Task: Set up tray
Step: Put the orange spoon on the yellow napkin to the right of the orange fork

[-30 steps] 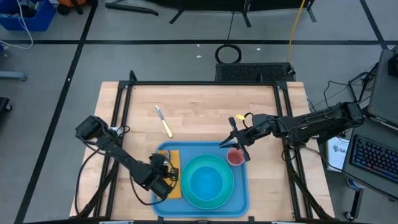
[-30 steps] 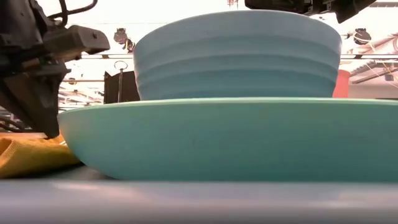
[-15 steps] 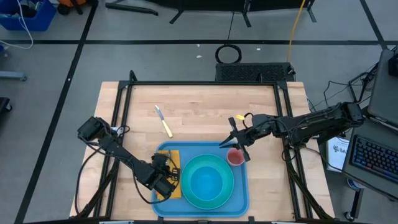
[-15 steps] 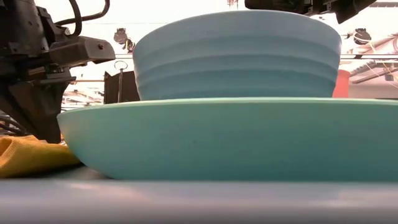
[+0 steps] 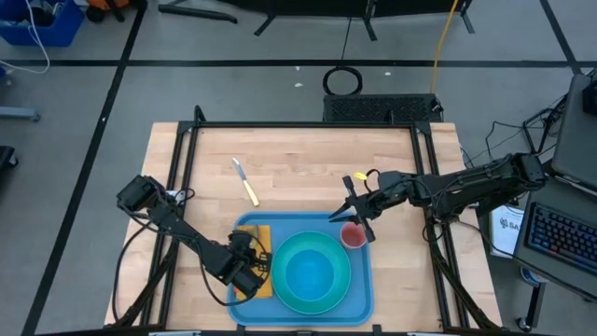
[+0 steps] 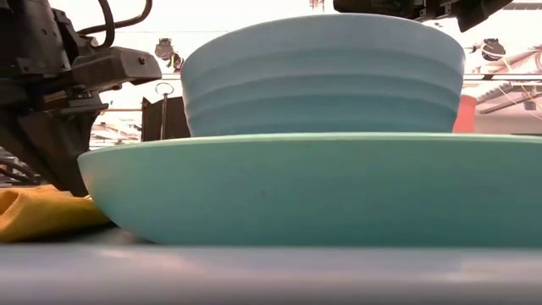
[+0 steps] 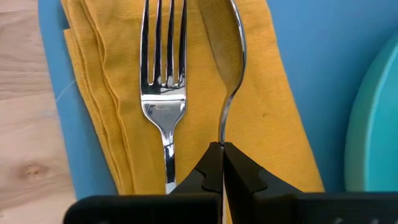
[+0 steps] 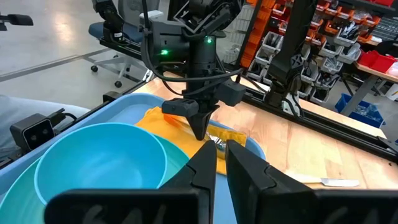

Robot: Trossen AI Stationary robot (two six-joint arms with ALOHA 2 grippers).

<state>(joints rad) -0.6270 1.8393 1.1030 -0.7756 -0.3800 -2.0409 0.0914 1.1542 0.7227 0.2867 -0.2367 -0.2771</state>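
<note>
The light-blue tray [image 5: 362,294] lies at the table's near edge. On it a turquoise plate [image 5: 280,285] carries a blue bowl [image 5: 312,271]. On its left part lies a folded yellow napkin [image 7: 273,124], on which a fork [image 7: 163,81] rests flat. My left gripper [image 7: 221,148] stands over the napkin, pointing steeply down and shut on a spoon [image 7: 229,56] beside the fork. A red cup [image 5: 354,235] stands in the tray's far right corner. My right gripper [image 5: 354,213] hovers above the cup with a narrow gap between its fingers and nothing in it. My left gripper pinches the spoon's thin handle [image 7: 221,134] between its two fingertips, just below the spoon's bowl. The fingers come steeply from above. The spoon runs parallel to the fork, with its bowl [image 7: 227,37] over the napkin's far part.
A knife with a yellow handle [image 5: 244,181] lies on the bare wood beyond the tray, toward the far left. Black frame rails [image 5: 308,125] border the table. The wood between the knife and my right arm is bare.
</note>
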